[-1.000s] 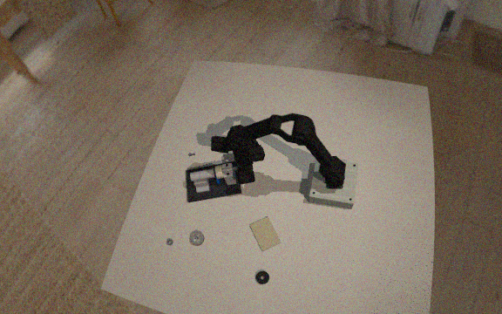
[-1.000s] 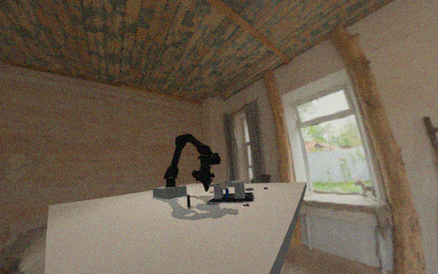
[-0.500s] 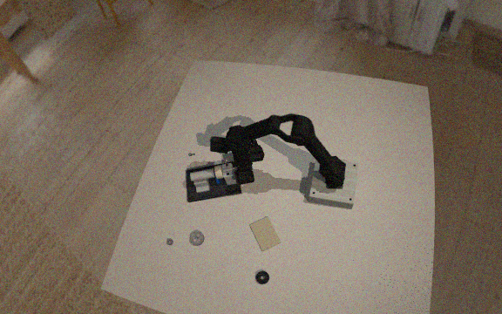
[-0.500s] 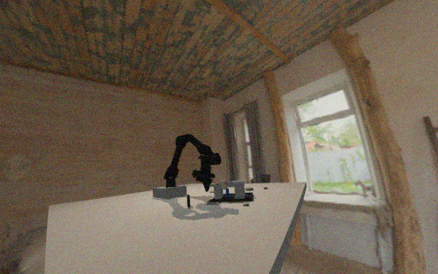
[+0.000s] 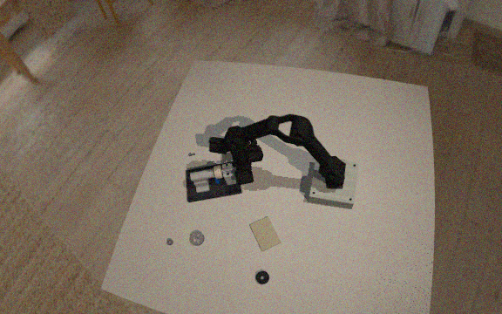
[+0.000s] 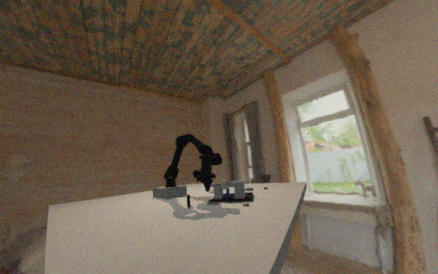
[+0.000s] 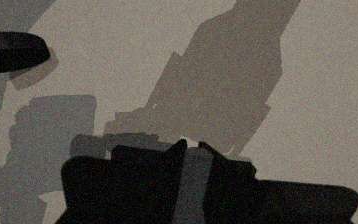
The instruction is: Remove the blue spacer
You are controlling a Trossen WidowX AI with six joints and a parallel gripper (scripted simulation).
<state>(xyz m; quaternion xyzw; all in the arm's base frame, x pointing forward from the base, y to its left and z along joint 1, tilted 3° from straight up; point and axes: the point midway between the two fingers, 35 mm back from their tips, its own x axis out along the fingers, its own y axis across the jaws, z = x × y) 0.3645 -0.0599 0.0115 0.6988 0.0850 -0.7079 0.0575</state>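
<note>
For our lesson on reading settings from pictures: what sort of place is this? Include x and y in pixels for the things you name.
Probably a room in a rustic house. The ceiling is patchy wooden boards (image 6: 128,42), rough timber posts (image 6: 375,114) flank the window (image 6: 327,141), and greenery shows outside.

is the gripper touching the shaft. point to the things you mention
Touching: the wrist view shows the grey shaft (image 7: 194,187) running between the closed fingers of the gripper (image 5: 239,176) (image 6: 207,189) (image 7: 191,146), dark finger edges against both its sides.
</note>
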